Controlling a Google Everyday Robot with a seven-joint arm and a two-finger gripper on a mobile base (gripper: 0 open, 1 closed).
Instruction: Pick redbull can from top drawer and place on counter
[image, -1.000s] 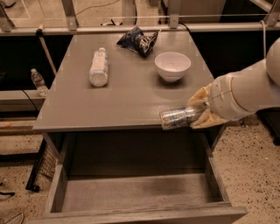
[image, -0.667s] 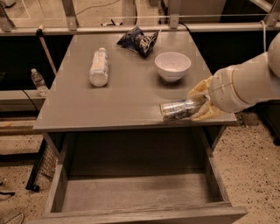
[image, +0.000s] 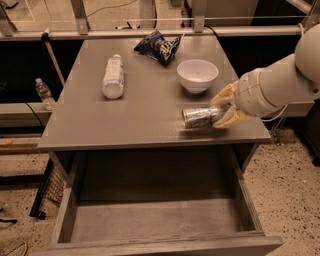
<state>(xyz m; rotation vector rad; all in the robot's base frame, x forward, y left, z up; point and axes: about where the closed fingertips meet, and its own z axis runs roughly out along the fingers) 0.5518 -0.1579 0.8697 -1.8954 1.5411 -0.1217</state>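
Now the can (image: 199, 118) is gripped sideways between the fingers of the gripper (image: 223, 113), near the front edge of the counter (image: 135, 112).

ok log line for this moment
gripper: at counter front right, shut on redbull can | redbull can: on its side | top drawer: open

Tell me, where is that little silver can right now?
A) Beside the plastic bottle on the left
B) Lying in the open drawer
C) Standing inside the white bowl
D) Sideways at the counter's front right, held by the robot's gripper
D: the redbull can lies sideways at the front right of the counter, with the gripper shut on its right end, just in front of the white bowl.
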